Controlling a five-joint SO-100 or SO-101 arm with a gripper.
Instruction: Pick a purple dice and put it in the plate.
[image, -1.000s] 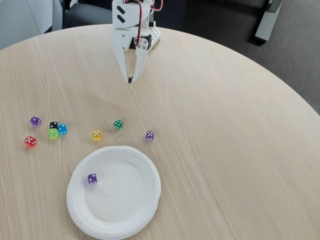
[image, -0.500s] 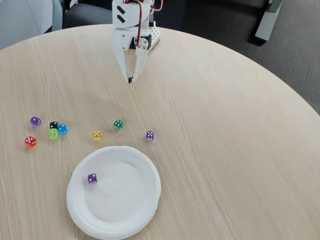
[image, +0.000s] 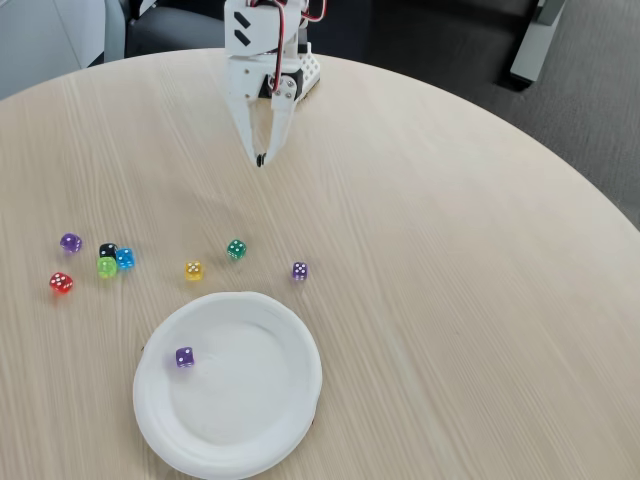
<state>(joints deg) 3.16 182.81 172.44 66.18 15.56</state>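
Fixed view, looking down on a round pale-wood table (image: 450, 300). The white gripper (image: 260, 159) is hanging tips-down near the table's far edge, its 2 fingers drawn together to a point with no gap visible at the tips; it is holding nothing and touching no die. The tips are sitting well apart from every die and from the plate.

The purple dice (image: 185, 357) is lying inside the white paper plate (image: 290, 400), on the plate's left part just inside the rim, white pips showing.

On the bare wood beyond the plate: a paler purple die (image: 299, 270) just past the plate's upper right rim, a green die (image: 236, 249), a yellow die (image: 194, 270). Further left, a tight cluster of a black die (image: 108, 250), a blue die (image: 125, 258) and a lime die (image: 107, 267), with a rounder violet die (image: 70, 242) and a red die (image: 61, 283) near it.

Against the frames from 1 s and 0.5 s ago, nothing is differing: the gripper is staying in the same place with the same closed tips, and the dice and plate are lying as they were.
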